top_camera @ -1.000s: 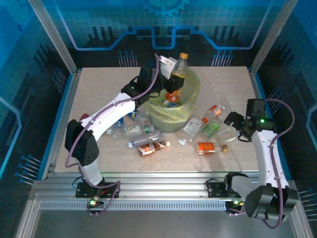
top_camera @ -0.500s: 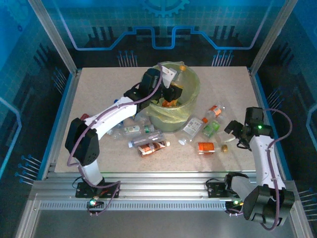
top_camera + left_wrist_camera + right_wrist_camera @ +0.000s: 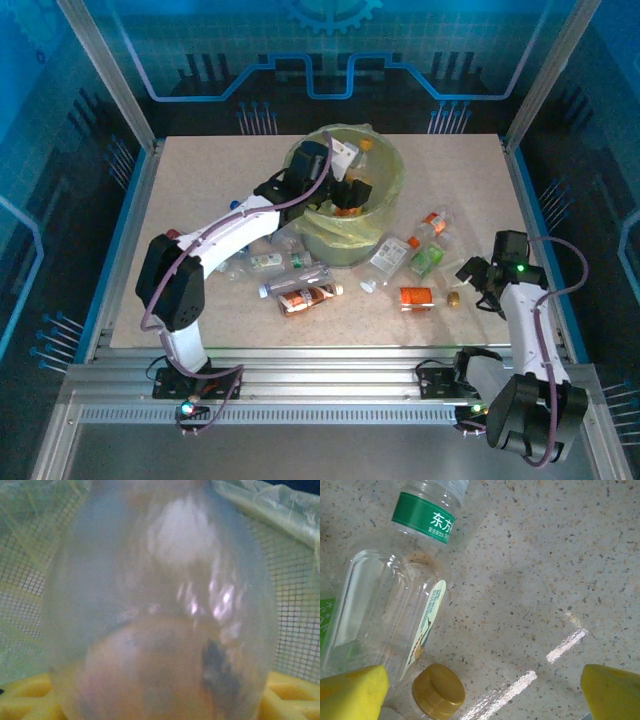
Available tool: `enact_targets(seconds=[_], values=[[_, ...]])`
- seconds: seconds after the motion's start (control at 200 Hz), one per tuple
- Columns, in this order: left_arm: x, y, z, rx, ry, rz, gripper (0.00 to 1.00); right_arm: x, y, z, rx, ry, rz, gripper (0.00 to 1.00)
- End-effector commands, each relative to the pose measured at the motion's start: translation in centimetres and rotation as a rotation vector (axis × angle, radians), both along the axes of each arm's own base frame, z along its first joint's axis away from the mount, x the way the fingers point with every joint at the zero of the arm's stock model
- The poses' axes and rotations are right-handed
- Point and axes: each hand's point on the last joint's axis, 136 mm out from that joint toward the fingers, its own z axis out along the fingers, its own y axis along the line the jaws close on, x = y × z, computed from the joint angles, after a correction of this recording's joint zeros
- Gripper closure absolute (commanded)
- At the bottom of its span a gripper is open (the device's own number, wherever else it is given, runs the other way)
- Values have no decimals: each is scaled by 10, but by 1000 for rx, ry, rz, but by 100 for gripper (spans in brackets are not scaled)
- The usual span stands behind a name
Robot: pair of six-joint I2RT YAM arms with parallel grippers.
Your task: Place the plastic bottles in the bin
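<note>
The bin (image 3: 340,243) is a round bucket lined with a yellow-green bag at mid table. My left gripper (image 3: 346,192) reaches down inside it. A clear bottle (image 3: 160,605) with an orange cap (image 3: 367,144) stands between its yellow fingertips (image 3: 25,700), which are wide apart, so the gripper is open. Several plastic bottles (image 3: 308,296) lie on the table in front of the bin. My right gripper (image 3: 485,692) hangs open low over the table, with a clear green-labelled bottle (image 3: 395,615) and a gold cap (image 3: 438,691) at its left finger.
A red pack (image 3: 416,296), a green-labelled bottle (image 3: 427,260) and a white-labelled one (image 3: 390,253) lie between the bin and my right gripper (image 3: 474,272). More bottles (image 3: 265,262) lie under my left arm. Aluminium rails edge the table.
My left arm has lowered the orange-capped bottle from above the bin down into it, and its fingers have spread. My right arm has drawn back towards the near right edge.
</note>
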Motion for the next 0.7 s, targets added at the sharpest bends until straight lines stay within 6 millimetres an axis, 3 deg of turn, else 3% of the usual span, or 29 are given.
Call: enact_targets(seconds=[0.0, 0.39, 0.52, 0.695], values=[[0, 0, -9, 13, 16, 2, 24, -1, -7, -1, -10, -22, -47, 0], [-3, 6, 10, -2, -10, 22, 11, -5, -9, -2, -5, -28, -65, 0], [-4, 14, 26, -12, -33, 65, 1, -5, -9, -2, 3, -36, -68, 0], [-4, 40, 62, -25, -92, 186, 1, -5, -9, -2, 13, -41, -71, 0]])
